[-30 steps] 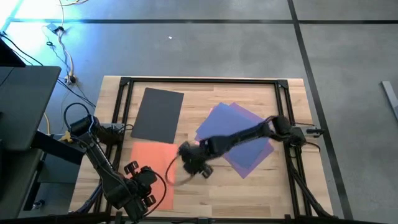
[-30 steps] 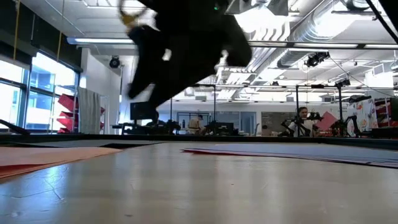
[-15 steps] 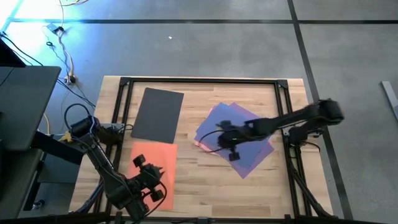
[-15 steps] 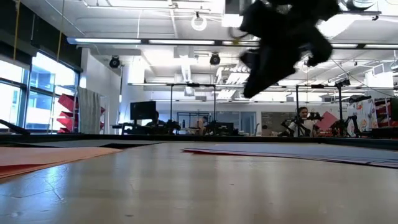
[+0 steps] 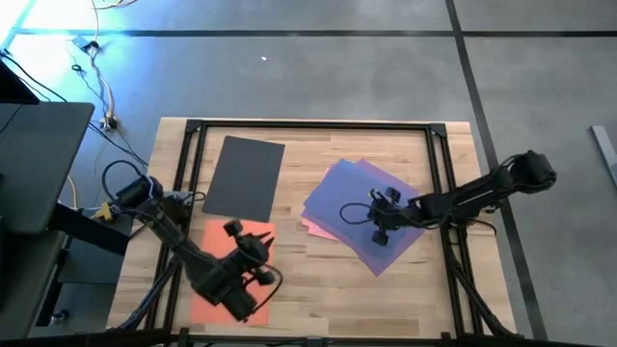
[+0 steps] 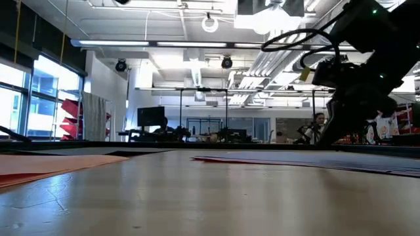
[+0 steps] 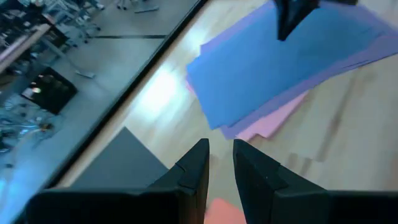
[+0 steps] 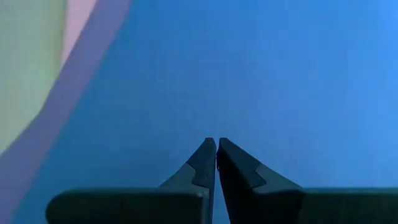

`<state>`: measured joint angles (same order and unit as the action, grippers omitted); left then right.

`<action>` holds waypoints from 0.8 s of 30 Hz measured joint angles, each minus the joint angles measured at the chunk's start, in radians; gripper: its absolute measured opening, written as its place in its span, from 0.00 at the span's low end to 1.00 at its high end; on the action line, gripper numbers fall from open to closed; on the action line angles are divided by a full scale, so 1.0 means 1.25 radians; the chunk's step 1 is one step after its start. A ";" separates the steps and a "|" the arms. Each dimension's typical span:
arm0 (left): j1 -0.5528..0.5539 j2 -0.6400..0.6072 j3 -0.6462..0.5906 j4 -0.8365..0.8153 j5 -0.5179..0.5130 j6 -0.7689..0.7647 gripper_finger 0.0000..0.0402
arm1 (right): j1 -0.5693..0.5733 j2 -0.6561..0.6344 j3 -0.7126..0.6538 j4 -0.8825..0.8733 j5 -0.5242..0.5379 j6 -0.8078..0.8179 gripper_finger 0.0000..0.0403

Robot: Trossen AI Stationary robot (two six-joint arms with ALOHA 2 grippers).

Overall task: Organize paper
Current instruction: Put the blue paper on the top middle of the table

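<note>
A dark grey sheet [image 5: 243, 176] lies flat at the table's far left, and an orange sheet [image 5: 220, 258] lies flat nearer, on the left. On the right, a blue sheet [image 5: 349, 200] tops a fanned stack over a purple sheet [image 5: 388, 256] and a pink one [image 5: 310, 225]. My right gripper [image 5: 380, 229] is shut, slanting down over the middle of the blue sheet [image 8: 280, 74]. Over the orange sheet hangs my left gripper [image 5: 247, 247], open by a narrow gap [image 7: 219, 147], nothing between its fingers, pointing toward the stack. My right gripper's shut fingertips [image 8: 216, 143] come slanting down from the table's right side, close over the blue sheet's middle. Whether they touch the sheet I cannot tell.
A black frame [image 5: 308, 125] runs along the table's far edge and down both sides. Bare wood [image 5: 318, 289] lies between the orange sheet and the stack, and along the near edge. People and desks show in the room beyond the table.
My right gripper has swept from beside the orange sheet toward the table's right edge, rolled, and sunk over the blue sheet. My left gripper has moved from the near edge toward the far right, over the orange sheet, and turned toward the stack. The sheets have stayed put.
</note>
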<state>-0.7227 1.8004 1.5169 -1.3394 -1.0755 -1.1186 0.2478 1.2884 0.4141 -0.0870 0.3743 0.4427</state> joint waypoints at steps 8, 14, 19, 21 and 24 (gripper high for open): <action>0.113 -0.005 0.003 0.050 0.041 0.167 0.13 | 0.089 0.006 0.013 0.063 -0.050 0.033 0.10; 0.145 -0.004 0.002 0.083 0.083 0.263 0.13 | 0.128 0.023 0.013 0.094 0.093 0.060 0.39; 0.150 -0.005 0.002 0.123 0.083 0.309 0.13 | 0.128 0.078 -0.008 0.163 0.170 0.113 0.55; 0.152 -0.005 0.002 0.150 0.093 0.336 0.13 | 0.128 0.114 -0.034 0.232 0.175 0.115 0.57; 0.153 -0.005 0.002 0.182 0.108 0.405 0.13 | 0.129 0.173 -0.067 0.325 0.163 0.116 0.54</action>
<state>-0.5312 1.7947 1.5196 -1.1115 -0.9403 -0.6125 0.4088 1.5047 0.3309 0.3187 0.5778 0.5877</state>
